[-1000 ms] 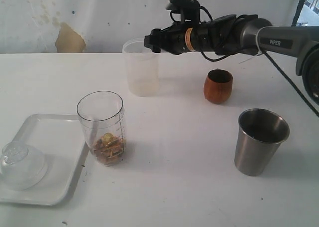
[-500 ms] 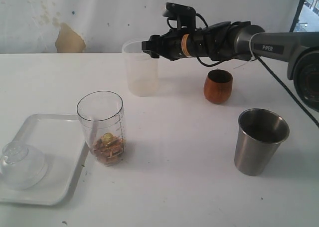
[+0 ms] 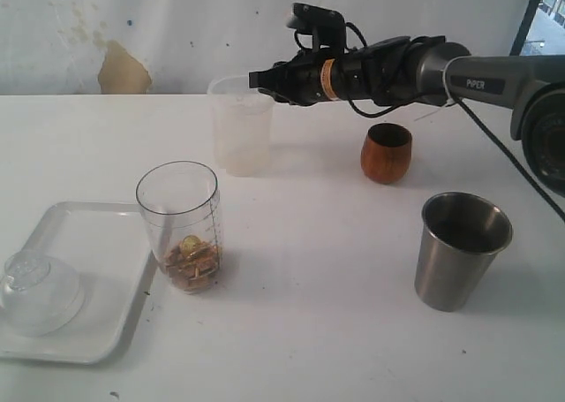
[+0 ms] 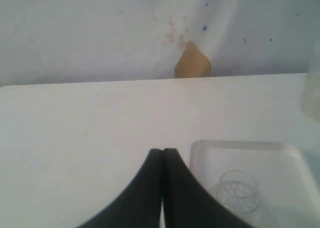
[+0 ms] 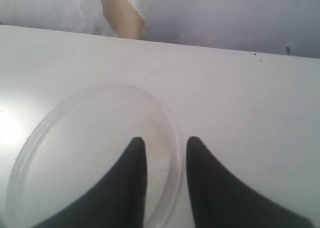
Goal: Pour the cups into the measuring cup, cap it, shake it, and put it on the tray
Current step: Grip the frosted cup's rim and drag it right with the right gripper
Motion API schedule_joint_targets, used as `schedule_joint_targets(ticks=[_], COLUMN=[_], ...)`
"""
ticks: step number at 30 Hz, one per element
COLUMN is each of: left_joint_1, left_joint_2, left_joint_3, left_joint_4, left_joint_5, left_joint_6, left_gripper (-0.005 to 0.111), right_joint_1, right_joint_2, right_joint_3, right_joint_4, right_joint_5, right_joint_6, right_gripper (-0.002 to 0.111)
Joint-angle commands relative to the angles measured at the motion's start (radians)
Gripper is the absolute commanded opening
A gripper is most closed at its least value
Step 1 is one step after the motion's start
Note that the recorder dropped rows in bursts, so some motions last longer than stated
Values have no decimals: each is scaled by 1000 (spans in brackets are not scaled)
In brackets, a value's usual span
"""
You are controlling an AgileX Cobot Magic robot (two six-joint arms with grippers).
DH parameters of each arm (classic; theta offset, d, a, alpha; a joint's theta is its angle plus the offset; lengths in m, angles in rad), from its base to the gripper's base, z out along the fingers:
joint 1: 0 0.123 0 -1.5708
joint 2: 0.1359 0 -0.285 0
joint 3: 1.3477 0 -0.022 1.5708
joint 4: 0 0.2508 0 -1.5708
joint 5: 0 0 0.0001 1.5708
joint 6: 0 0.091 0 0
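At the back of the table [image 3: 335, 331], the right gripper [image 3: 255, 78] straddles the standing frosted tumbler [image 3: 238, 137] at its rim, one finger inside, one outside; whether it pinches is unclear.

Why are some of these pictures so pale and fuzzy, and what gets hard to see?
Exterior view: soft, even light, fairly sharp, faint shadows beside the steel cup and measuring cup. Left wrist view: pale and hazy; the clear lid on the tray looks soft. Right wrist view: the frosted tumbler nearly melts into the white table, and the right hand shows blurred dark edges.
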Motion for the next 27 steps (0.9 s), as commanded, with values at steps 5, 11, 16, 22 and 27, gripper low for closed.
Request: schedule_joint_targets(ticks=[5,11,16,22,27], left_joint_1=[-5,-5,-5,-5,-5], left_joint_2=[-4,-4,-4,-4,-4], left_joint_3=[3,3,3,3,3], left_joint_4=[-7,-7,-7,-7,-7], left_joint_5=[-5,-5,-5,-5,-5], left_joint_6=[0,0,0,0,0], left_gripper=[0,0,0,0,0], right_joint_1=[1,1,1,3,10], right_joint_2=[-8,-98,-268,-460,-544], right_joint_3=[2,16,138,409,550], right_joint_4=[-25,-25,-25,-25,-25], right_joint_5=[-54,-92,-28,192,330], right_joint_6=[-6,-29,-174,-274,-310], right_gripper=[0,0,0,0,0])
